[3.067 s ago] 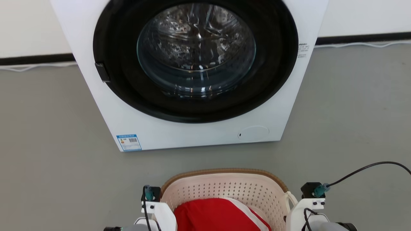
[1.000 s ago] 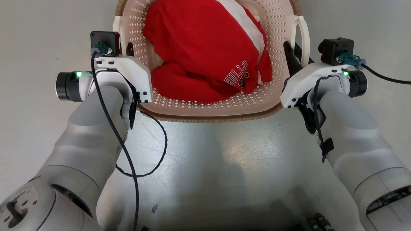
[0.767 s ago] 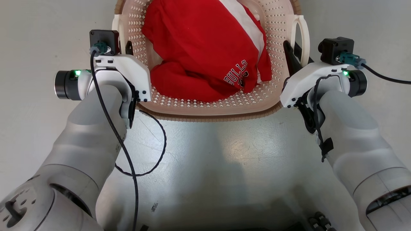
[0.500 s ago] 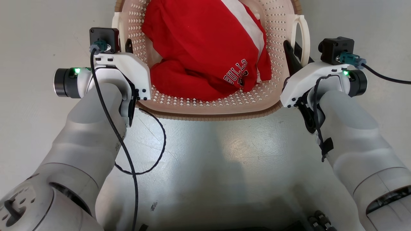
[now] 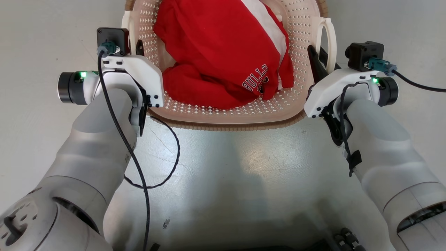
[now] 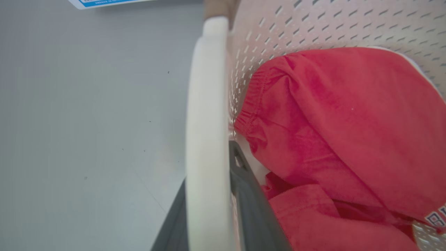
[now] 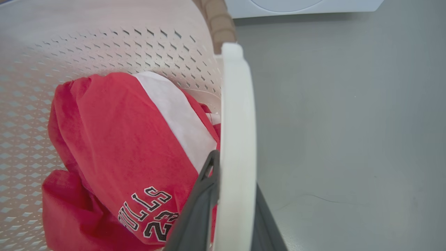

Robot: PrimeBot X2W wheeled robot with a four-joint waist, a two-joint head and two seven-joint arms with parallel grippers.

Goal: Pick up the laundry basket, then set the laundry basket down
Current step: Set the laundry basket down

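From the head view I had the basket (image 5: pixel 226 122) at 12 o'clock, cut off by the top edge, with its brown rim nearest me; it sat between my 2 arms, over the grey floor (image 5: pixel 383 21); I could not tell whether it rested on that floor or hung clear of it. A red shirt (image 5: pixel 216 45) with a white stripe lay bunched inside, its black-and-white lettering toward the 4 o'clock side of the heap.

The left gripper (image 5: pixel 135 48) was at 10 o'clock, at the basket's left handle (image 5: pixel 127 29); in the left wrist view the 2 dark fingers (image 6: pixel 251 209) stood 1 on each side of that white loop (image 6: pixel 205 139), pressed against it, so the gripper pinched the basket there; the shirt lay just beside the inner finger, at 3 o'clock.

The right gripper (image 5: pixel 322 57) was at 2 o'clock, at the right handle (image 5: pixel 329 38); in the right wrist view its fingers (image 7: pixel 198 209) likewise clamped the loop (image 7: pixel 237 139) between them, 1 inside the basket by the shirt, 1 outside over the floor; the white foot of the washer (image 7: pixel 313 5) showed at 1 o'clock.

A black cable (image 5: pixel 167 164) looped from the left wrist toward 6 o'clock; a green light (image 5: pixel 83 74) glowed on that wrist.
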